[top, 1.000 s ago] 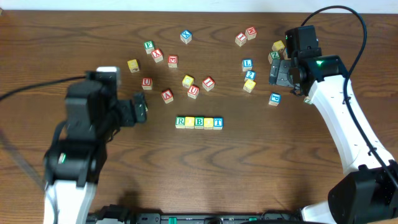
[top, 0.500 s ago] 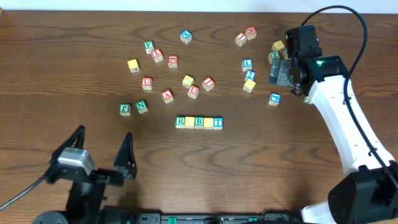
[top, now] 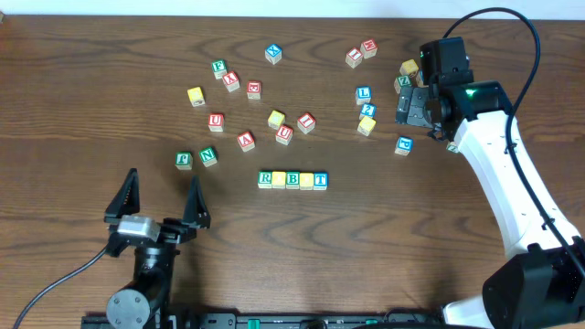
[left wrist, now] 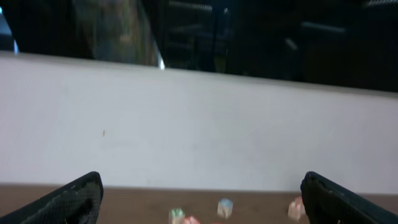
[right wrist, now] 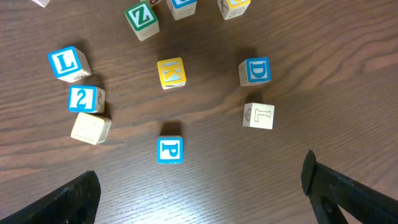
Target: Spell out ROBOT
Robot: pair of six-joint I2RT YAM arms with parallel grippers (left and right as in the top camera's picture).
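Five cubes form a row at the table's middle in the overhead view: green R [top: 265,179], a yellow cube [top: 279,180], green B [top: 292,179], a second yellow cube [top: 306,180] and blue T [top: 320,180]. They touch side by side. My left gripper [top: 160,199] [left wrist: 202,202] stands open and empty near the front edge, left of the row, and looks level at the far wall. At the far right, high over loose cubes, my right gripper [top: 413,110] [right wrist: 199,193] hangs open, holding nothing.
Green F [top: 184,160] and N [top: 208,156] cubes lie left of the row. Red-lettered cubes [top: 284,133] are scattered behind it. Under the right gripper lie a blue P [right wrist: 170,150], a yellow K [right wrist: 171,72], a blue D [right wrist: 255,71] and a blue L [right wrist: 67,63].
My left arm has drawn back from the table's middle to the front edge and tipped up, uncovering the green F and N cubes. The right arm and the row have not moved.
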